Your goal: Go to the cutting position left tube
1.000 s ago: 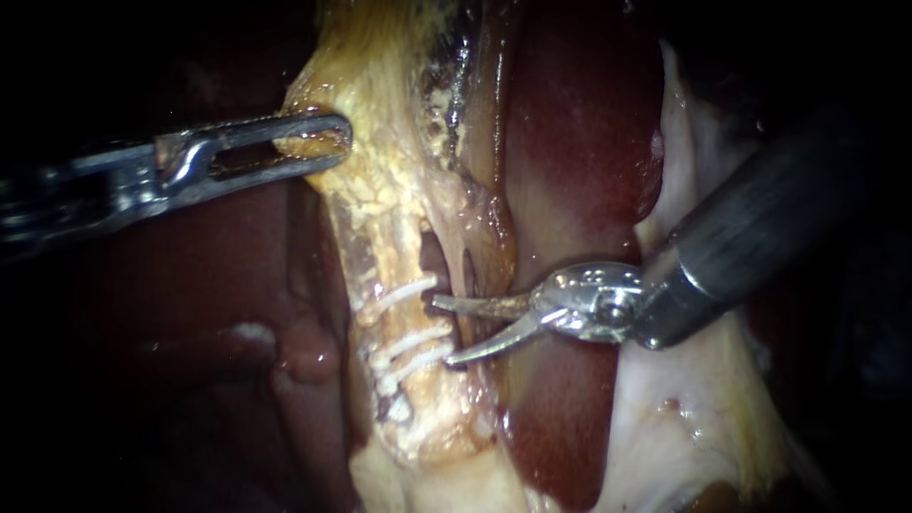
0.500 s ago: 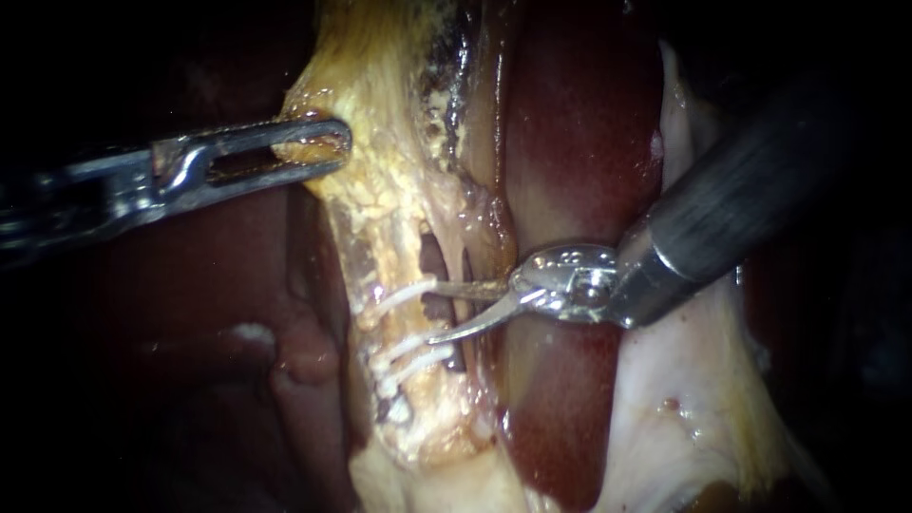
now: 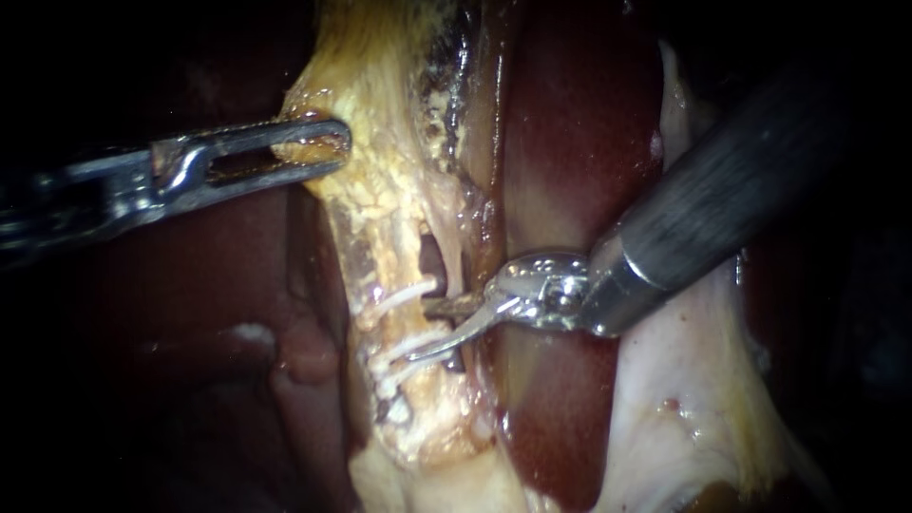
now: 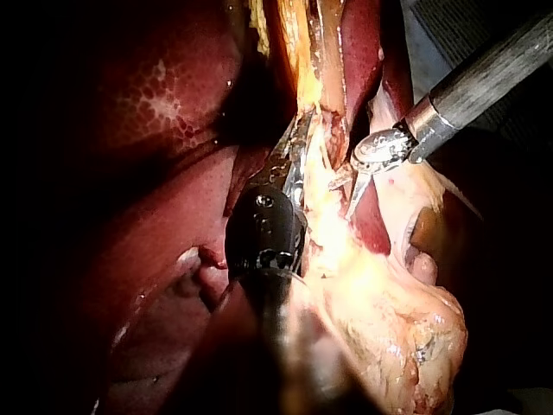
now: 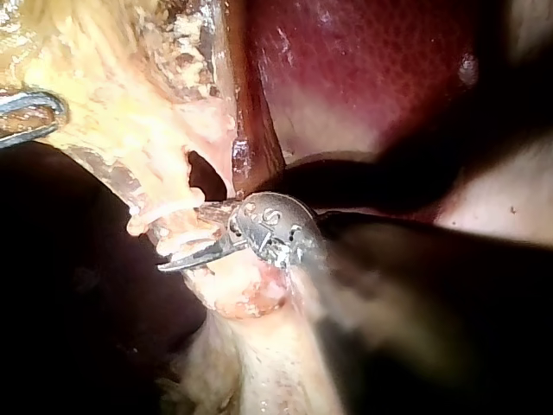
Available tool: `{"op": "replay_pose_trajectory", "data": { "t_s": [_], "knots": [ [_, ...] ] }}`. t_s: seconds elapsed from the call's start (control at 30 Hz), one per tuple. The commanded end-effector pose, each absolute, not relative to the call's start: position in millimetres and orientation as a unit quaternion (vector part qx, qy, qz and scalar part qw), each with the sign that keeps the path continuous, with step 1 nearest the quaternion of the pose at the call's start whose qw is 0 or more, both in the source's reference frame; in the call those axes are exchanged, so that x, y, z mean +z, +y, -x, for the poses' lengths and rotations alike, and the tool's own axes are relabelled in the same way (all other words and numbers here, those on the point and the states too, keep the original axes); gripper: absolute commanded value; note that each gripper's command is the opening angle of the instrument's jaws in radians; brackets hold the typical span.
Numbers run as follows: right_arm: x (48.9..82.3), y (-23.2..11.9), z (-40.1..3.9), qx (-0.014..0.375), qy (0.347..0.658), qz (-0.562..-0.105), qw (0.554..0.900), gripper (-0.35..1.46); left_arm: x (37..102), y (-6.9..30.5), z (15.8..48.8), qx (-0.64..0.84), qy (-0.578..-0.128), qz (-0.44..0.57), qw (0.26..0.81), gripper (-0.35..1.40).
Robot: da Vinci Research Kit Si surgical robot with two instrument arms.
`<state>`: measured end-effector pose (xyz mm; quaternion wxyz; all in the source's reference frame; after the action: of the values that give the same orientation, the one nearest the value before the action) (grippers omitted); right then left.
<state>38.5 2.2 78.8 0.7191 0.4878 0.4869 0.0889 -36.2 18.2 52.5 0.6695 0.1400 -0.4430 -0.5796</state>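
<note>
Far left, the left instrument (image 3: pixel 328 142) is seen w/ pincer clamped on yellow tissue (image 3: pixel 380 190); that tension should be held. At centre the left tube (image 3: pixel 388 323) is crossed by white clips (image 3: pixel 404 294). The right instrument (image 3: pixel 425 331) has its pincer apart, approx. astride the tube; both 2 blades should be squared betw. clips, never touching them.

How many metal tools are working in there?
2. The left instrument grips yellow tissue; the right instrument reaches the clipped tube from the upper right. None seems hidden.

Surgical practice bench: exposed liver (image 3: pixel 579 123), clips (image 3: pixel 404 294) on tube (image 3: pixel 385 256), right instrument (image 3: pixel 418 331) at tissue (image 3: pixel 380 180)
</note>
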Motion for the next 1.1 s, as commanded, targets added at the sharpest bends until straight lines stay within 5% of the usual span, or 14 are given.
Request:
{"op": "replay_pose_trajectory", "data": {
  "t_s": [0.03, 0.73, 1.1],
  "knots": [
    [78.7, 2.2, -38.6, 0.085, 0.490, -0.489, 0.717, 1.36, 52.5, 18.2, 36.3, -0.580, -0.443, -0.140, 0.670, -0.35],
    [78.2, 2.2, -40.6, 0.047, 0.520, -0.519, 0.677, 1.23, 52.8, 18.4, 36.4, -0.580, -0.443, -0.140, 0.669, -0.35],
    [77.7, 1.9, -41.5, 0.092, 0.492, -0.569, 0.652, 1.23, 53.0, 18.5, 36.5, -0.580, -0.443, -0.140, 0.669, -0.35]
  ]
}}
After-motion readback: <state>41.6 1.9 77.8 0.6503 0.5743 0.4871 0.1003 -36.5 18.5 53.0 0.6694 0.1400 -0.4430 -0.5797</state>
